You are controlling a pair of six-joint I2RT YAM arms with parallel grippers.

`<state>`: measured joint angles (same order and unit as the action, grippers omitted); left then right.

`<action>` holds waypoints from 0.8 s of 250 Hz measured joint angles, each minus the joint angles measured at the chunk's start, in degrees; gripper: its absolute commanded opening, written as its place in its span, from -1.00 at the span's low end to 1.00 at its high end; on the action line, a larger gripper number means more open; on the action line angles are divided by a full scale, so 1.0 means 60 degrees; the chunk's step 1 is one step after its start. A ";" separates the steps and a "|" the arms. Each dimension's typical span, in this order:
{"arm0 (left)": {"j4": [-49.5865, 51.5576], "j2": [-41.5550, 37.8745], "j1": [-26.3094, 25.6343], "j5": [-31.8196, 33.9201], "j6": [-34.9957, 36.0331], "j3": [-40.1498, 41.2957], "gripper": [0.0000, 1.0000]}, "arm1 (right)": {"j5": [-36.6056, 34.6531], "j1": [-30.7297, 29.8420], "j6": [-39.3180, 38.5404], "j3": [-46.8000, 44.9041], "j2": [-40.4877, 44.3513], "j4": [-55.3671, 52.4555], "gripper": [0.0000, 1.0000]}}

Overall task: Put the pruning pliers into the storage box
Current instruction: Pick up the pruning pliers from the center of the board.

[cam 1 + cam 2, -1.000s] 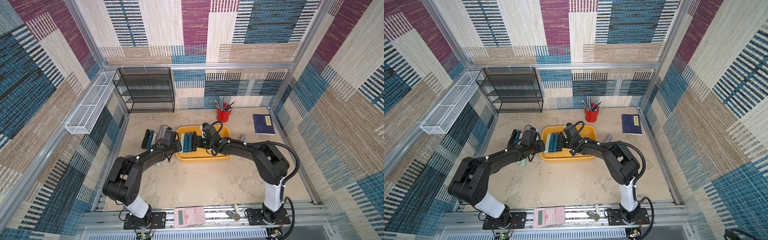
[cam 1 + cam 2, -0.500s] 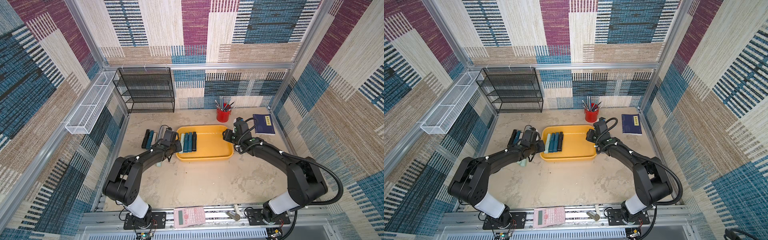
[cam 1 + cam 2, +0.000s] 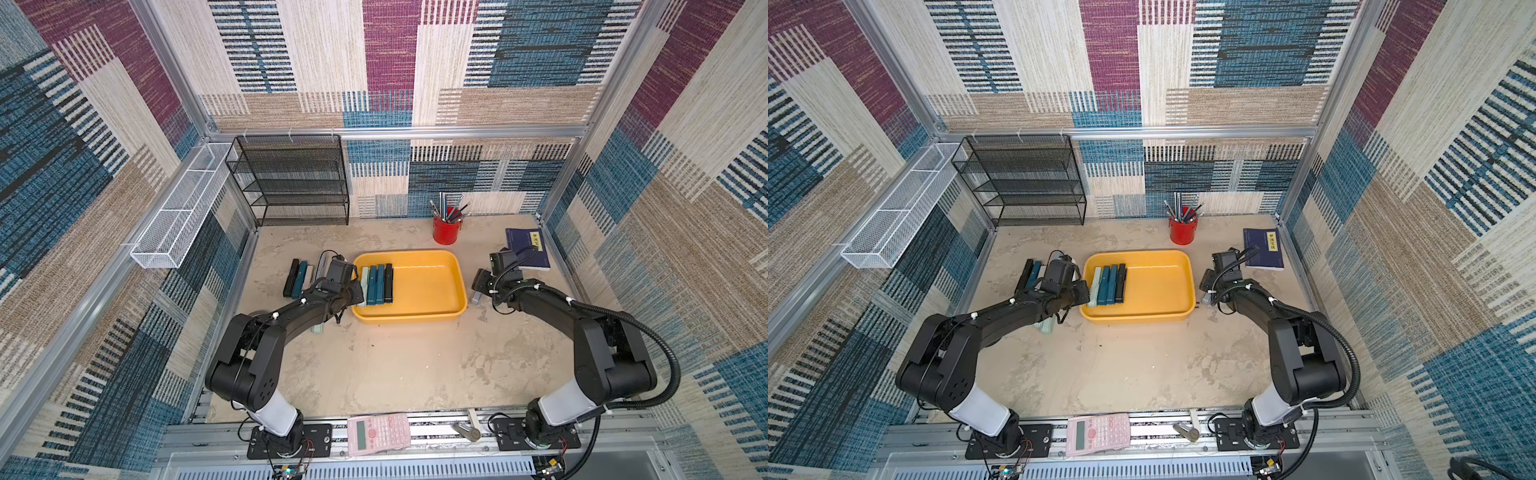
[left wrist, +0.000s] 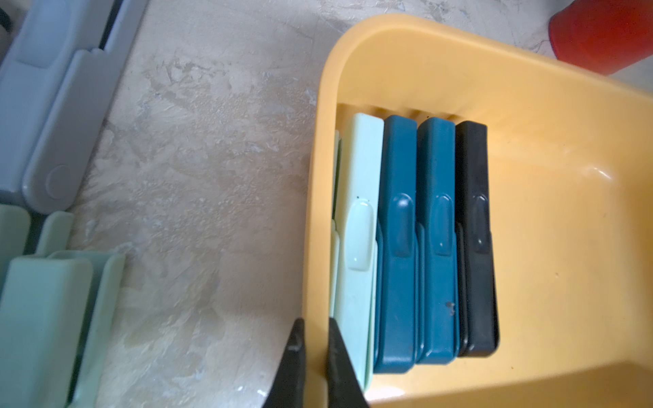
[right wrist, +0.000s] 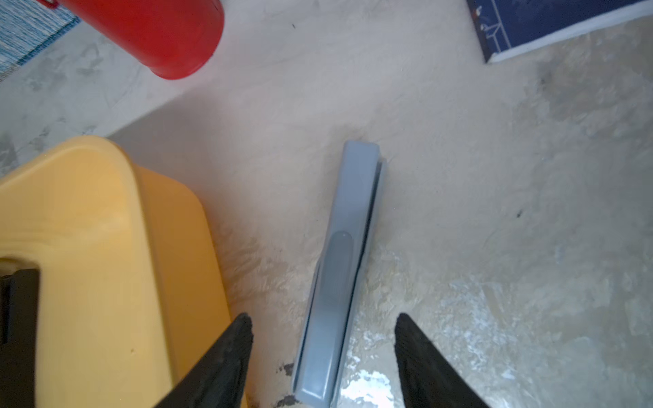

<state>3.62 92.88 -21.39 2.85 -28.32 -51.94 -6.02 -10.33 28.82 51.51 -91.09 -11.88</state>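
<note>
Top views: I see the whole table (image 3: 395, 365) from above.
Left pile: some pruning pliers (image 3: 300, 276) lie side by side on the table, just left of the storage box (image 3: 432, 318). I see black and teal ones here. My left wrist view shows mint pliers (image 4: 46, 318) and a pale grey one too.
Left gripper (image 4: 315, 323): its fingers (image 4: 296, 353) are pressed tight on the left wall of the storage box. One finger is outside the wall and one is inside.
Pliers in the box (image 4: 417, 247): one mint, two teal and one black. They lie in a row against the left wall.
Right gripper (image 5: 322, 318): its fingers (image 5: 226, 353) are spread wide. One is on each side of the grey pliers (image 5: 348, 212), not touching them.
Grey pliers: flat on the table, just beside the right wall of the storage box, outside it.
Red cup (image 3: 446, 230): stands behind the box with pens in it.
Blue book (image 3: 525, 249): lies far right, by the wall.
</note>
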 measured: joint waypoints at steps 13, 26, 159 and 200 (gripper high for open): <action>-0.0011 -0.0004 0.0000 0.0000 0.0000 0.0011 -1.00 | 0.0018 -0.0007 0.0000 0.0004 -0.0171 0.0007 0.31; -0.0018 -0.0004 0.0000 0.0004 0.0000 0.0015 -1.00 | 0.0080 -0.0007 0.0000 0.0022 -0.0331 0.0015 0.30; 0.0124 0.0131 0.0000 0.0029 0.0007 -0.0175 -1.00 | 0.0153 0.0000 0.0051 -0.0135 -0.0914 0.0364 -0.07; 0.0113 0.0211 0.0000 0.0007 0.0007 -0.0259 -1.00 | 0.0142 0.0000 0.0047 -0.0240 -0.0914 0.0426 -0.16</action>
<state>4.29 94.15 -21.39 2.90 -28.27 -53.49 -5.17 -10.33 29.10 50.06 -96.57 -9.32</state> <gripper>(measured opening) 0.109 0.436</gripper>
